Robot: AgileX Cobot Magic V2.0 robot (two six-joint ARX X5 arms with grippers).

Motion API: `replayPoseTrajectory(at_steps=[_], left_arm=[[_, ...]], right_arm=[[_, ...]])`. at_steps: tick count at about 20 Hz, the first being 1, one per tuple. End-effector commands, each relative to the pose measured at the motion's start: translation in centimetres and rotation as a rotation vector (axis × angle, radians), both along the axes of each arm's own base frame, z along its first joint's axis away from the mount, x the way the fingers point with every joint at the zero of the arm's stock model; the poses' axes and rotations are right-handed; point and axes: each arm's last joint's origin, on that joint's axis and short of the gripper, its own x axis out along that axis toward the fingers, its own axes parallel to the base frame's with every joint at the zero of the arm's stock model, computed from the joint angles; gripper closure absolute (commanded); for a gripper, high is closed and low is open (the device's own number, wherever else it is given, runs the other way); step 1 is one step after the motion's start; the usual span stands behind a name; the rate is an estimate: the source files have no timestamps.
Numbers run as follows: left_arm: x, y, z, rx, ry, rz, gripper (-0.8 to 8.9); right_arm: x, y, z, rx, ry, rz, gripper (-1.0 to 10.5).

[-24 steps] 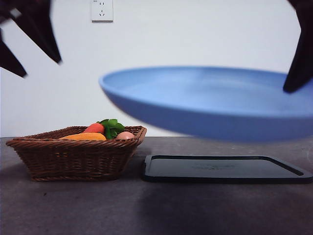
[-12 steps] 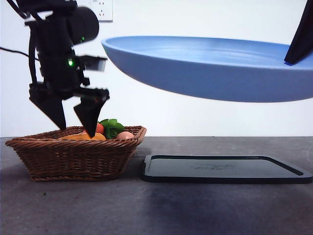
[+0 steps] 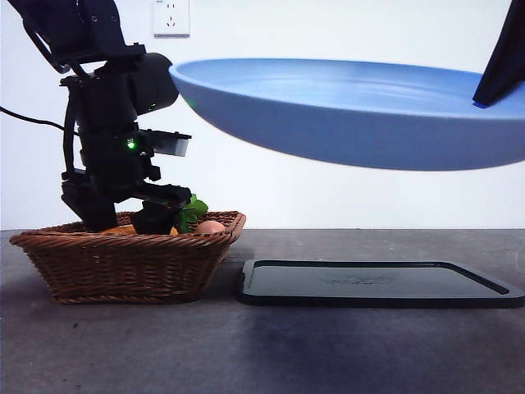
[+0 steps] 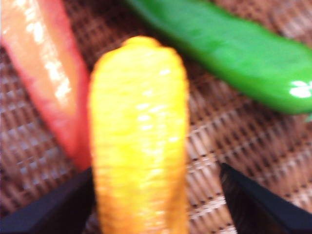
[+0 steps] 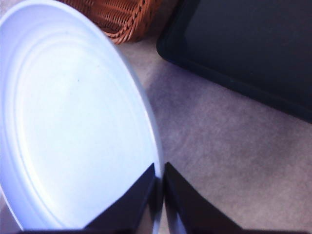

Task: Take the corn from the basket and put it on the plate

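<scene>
L pincer (image 4: 156, 204) sits down in basket (image 3: 123, 263), jaws spread either side of corn (image 4: 139, 141), not gripping. R pincer (image 5: 160, 187) pinches plate (image 5: 73, 126) rim, held above worktop (image 3: 246, 353).

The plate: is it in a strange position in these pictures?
Yes. The plate is not on the table: the right gripper holds it by its rim in the air, tilted, above the black tray.

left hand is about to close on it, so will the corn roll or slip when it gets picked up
The corn looks rounded and tapered, so it could roll sideways between the left hand's open jaws. Its bumpy kernel rows probably give some grip, though the glossy shine hints at smooth plastic. It seems stiff, unlikely to bend. The carrot alongside may get nudged.
</scene>
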Motion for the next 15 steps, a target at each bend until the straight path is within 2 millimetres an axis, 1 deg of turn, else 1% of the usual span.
replayPoseTrajectory(at_steps=[1, 3, 5, 8, 10, 12, 15], left_arm=[[0.4, -0.5, 0.0, -0.001, -0.010, -0.008, 5.21], [0.4, -0.5, 0.0, 0.008, -0.013, 0.001, 6.02], [0.4, -0.4, 0.0, 0.028, -0.016, 0.011, 6.59], [0.3, -0.3, 0.8, 0.025, -0.003, 0.028, 6.85], [0.2, -0.3, 2.6, 0.004, -0.020, 0.051, 6.85], [-0.3, -0.1, 5.3, -0.038, -0.071, 0.076, 6.85], [-2.3, 0.4, 9.7, -0.194, -0.138, 0.068, 6.85]], right_arm=[[0.2, 0.1, 0.8, 0.022, -0.026, -0.007, 9.5], [0.2, 0.1, 0.8, 0.022, -0.026, -0.008, 9.5], [0.2, 0.1, 0.8, 0.021, -0.026, -0.008, 9.5], [0.3, 0.1, 0.8, 0.008, -0.031, -0.020, 9.5], [0.5, 0.1, 0.6, -0.011, -0.030, -0.034, 9.5], [1.2, 0.3, 0.1, -0.038, -0.010, -0.047, 9.5], [3.2, 0.8, -1.2, -0.056, 0.031, -0.064, 9.5]])
